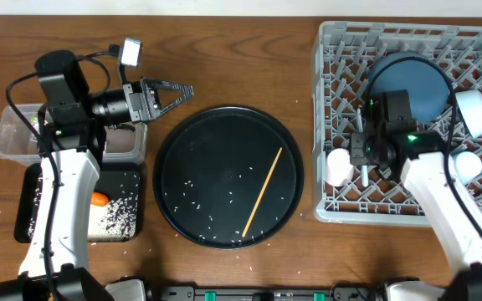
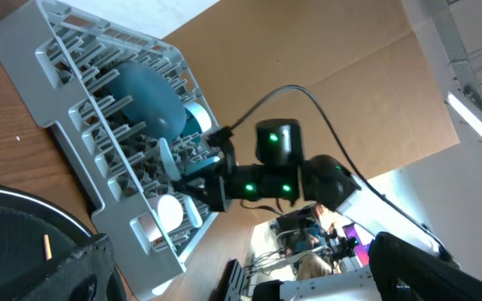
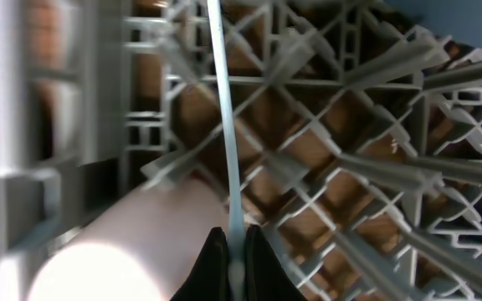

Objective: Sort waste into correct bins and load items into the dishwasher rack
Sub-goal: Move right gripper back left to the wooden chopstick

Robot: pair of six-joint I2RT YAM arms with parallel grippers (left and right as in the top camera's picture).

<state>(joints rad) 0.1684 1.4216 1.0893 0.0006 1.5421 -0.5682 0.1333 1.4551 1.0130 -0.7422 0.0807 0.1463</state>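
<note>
Far right: rack (image 1: 333, 50), plate (image 1: 417, 79) inside. Mid-table: round tray (image 1: 191, 167), carrying chopstick (image 1: 263, 192). Further left: tub (image 1: 11, 138), with left gripper (image 1: 178, 94) spread wide, empty, above table nearby. Down in rack: right gripper (image 3: 234, 242) pinched tight on spoon (image 3: 228, 150), beside pink cup (image 3: 141, 234).

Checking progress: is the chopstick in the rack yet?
Out. The chopstick lies on the round black tray, left of the dishwasher rack.

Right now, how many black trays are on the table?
2. The big round black tray lies in the middle, with a chopstick on it. The flat rectangular black tray lies at the left, partly hidden under the left arm.
</note>
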